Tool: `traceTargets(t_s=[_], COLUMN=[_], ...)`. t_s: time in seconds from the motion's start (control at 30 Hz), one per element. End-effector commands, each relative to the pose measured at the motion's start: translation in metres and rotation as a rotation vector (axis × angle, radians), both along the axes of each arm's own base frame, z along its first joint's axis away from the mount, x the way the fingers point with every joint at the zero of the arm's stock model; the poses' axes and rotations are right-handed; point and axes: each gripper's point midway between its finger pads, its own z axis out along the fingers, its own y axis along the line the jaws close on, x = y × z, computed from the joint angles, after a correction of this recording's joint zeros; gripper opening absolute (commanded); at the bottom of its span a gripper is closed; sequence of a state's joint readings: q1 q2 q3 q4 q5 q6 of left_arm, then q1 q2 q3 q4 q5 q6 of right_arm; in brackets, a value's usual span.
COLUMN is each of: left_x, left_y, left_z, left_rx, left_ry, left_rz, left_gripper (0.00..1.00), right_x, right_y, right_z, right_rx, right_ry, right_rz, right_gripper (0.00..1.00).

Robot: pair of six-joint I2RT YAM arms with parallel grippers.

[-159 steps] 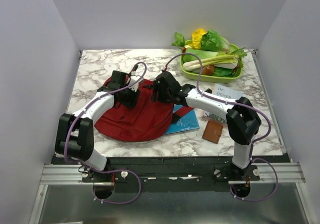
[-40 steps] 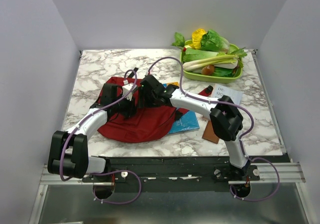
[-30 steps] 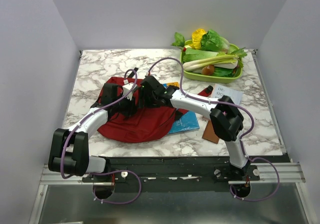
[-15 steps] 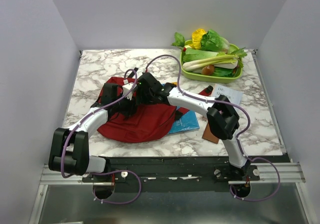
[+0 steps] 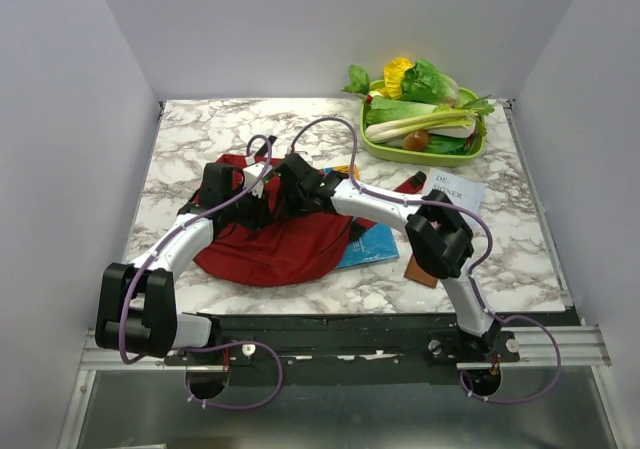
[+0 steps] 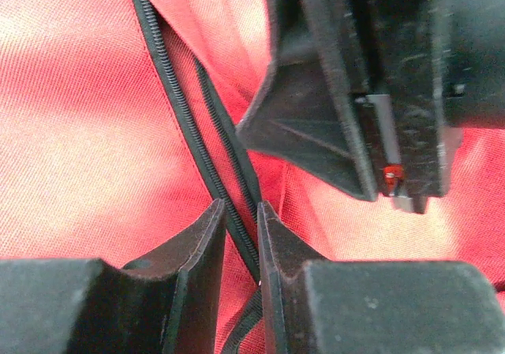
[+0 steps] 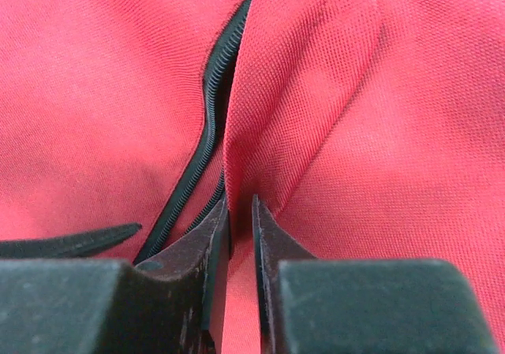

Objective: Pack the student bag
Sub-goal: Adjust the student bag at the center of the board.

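Observation:
The student bag (image 5: 290, 244), dark red fabric, lies flat on the marble table (image 5: 200, 134). Both grippers are down on its upper part, close together. My left gripper (image 5: 243, 197) is part open around the black zip edge (image 6: 170, 94), which runs up between its fingers (image 6: 242, 212). My right gripper (image 5: 287, 197) is closing on a raised fold of red fabric (image 7: 284, 117) just beside the zip (image 7: 207, 125), with the cloth between its fingers (image 7: 241, 208). The right gripper's black body (image 6: 379, 94) shows in the left wrist view, just beyond the left fingers.
A blue book (image 5: 368, 249) sticks out from under the bag's right side. A brown wallet (image 5: 422, 267) and a white printed sheet (image 5: 455, 187) lie to the right. A green tray (image 5: 472, 151) of vegetables stands at the back right. A red strap (image 5: 410, 182) trails right.
My right gripper is closing on the fold of bag fabric and has shifted slightly left. The left gripper has narrowed around the zip edge.

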State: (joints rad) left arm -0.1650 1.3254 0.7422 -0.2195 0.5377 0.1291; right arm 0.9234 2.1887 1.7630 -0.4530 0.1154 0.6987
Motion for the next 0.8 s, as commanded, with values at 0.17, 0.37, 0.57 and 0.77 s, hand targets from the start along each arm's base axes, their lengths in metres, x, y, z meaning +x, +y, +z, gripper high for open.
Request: traceTargets(t_s=[0.17, 0.37, 0.57, 0.77], left_x=[0.024, 0.045, 0.047, 0.042], left_y=[0.017, 0.018, 0.003, -0.006], left_z=[0.003, 0.009, 0.015, -0.003], left_rx=[0.07, 0.053, -0.005, 0.13], left_ry=[-0.04, -0.029, -0.007, -0.067], left_rz=[0.098, 0.176, 0.178, 0.2], left_gripper=[0.33, 0.43, 0.64, 0.76], right_x=[-0.02, -0.024, -0.024, -0.023], right_y=[-0.022, -0.025, -0.022, -0.022], right_z=[-0.008, -0.017, -0.02, -0.019], right_rx=[-0.025, -0.013, -0.005, 0.002], right_ry=[0.003, 0.013, 0.011, 0.004], right_rz=[0.0, 0.005, 0.011, 0.012], right_gripper=[0.09, 0.05, 0.03, 0.01])
